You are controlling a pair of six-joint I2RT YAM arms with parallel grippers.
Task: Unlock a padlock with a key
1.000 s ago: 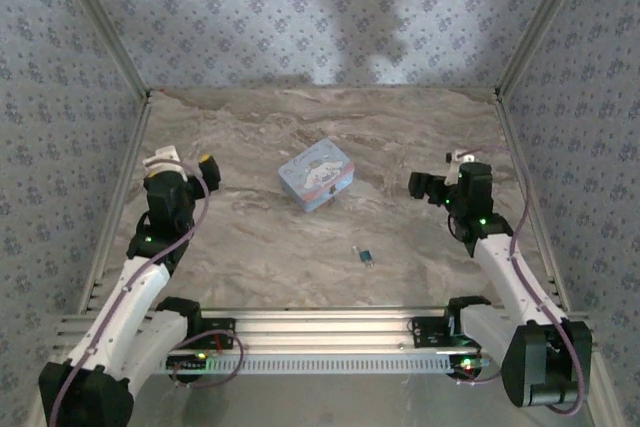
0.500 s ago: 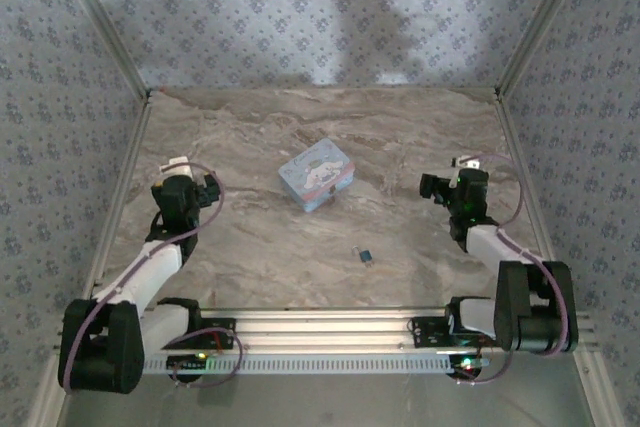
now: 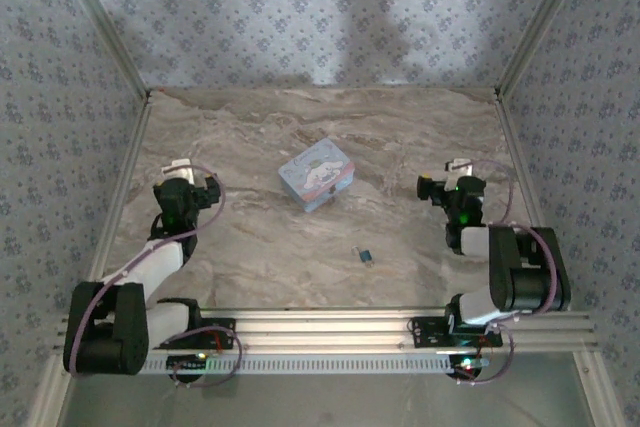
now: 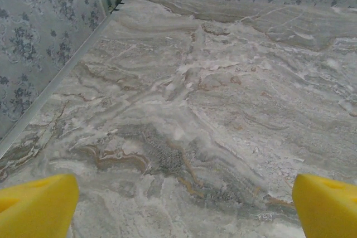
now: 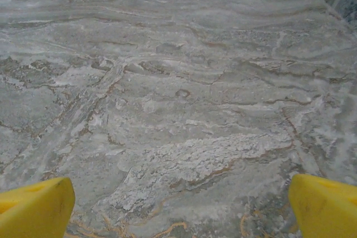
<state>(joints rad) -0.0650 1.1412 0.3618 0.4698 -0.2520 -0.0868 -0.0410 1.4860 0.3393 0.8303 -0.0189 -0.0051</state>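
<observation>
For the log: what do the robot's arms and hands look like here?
The left arm and right arm have white link shells between bulky black joints, each trailed by a looping purplish cable. The left hand and right hand are black, with bright yellow wedge-shaped pads on the fingers. A green light glows near the right wrist.

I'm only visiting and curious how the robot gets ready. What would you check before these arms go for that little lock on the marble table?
1. The tiny dark blue-grey metal padlock lies free on the marble table, between the two arms: ok.
2. The key has been located: cannot tell, as anything near the padlock is too small to make out.
3. The left end effector is open and holds nothing: ok.
4. The right end effector is open and holds nothing: ok.
5. The light-blue tin box sits apart from the padlock, farther back: ok.
</observation>
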